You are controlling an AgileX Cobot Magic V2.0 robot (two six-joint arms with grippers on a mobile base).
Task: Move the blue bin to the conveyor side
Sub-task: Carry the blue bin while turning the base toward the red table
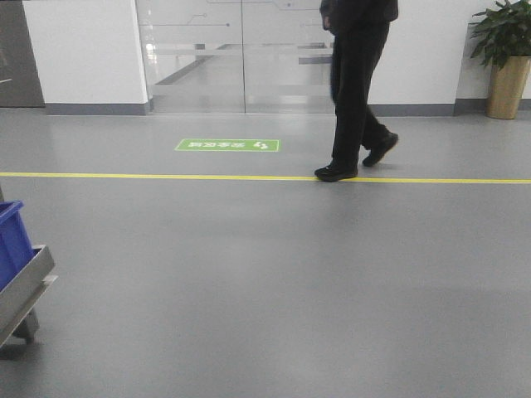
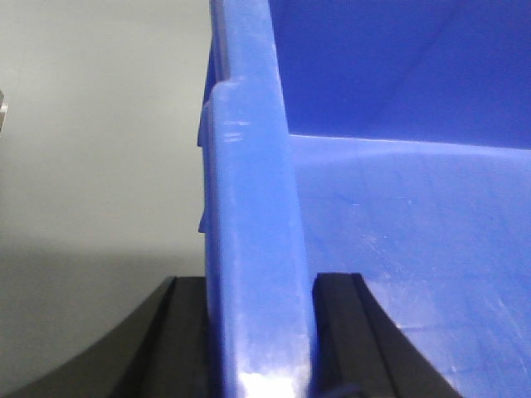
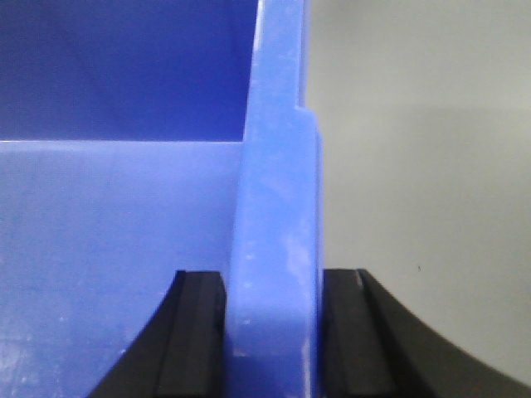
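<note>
The blue bin [image 2: 398, 232] fills the left wrist view, its thick rolled rim running up the middle. My left gripper [image 2: 259, 282] is shut on that rim, one black finger [image 2: 178, 332] outside the wall and one inside. In the right wrist view the blue bin [image 3: 116, 232] shows its opposite wall, and my right gripper [image 3: 274, 278] is shut on that rim the same way. Grey floor lies beyond both walls. A blue bin corner [image 1: 12, 242] shows at the front view's left edge; I cannot tell if it is the same one. The conveyor is out of view.
A stainless-steel rack [image 1: 25, 286] carries the blue corner at the left edge. A person in dark clothes [image 1: 357, 91] walks across the yellow floor line [image 1: 207, 176]. A green floor sign [image 1: 228, 145], glass doors [image 1: 236, 58] and a potted plant [image 1: 506, 58] stand further back.
</note>
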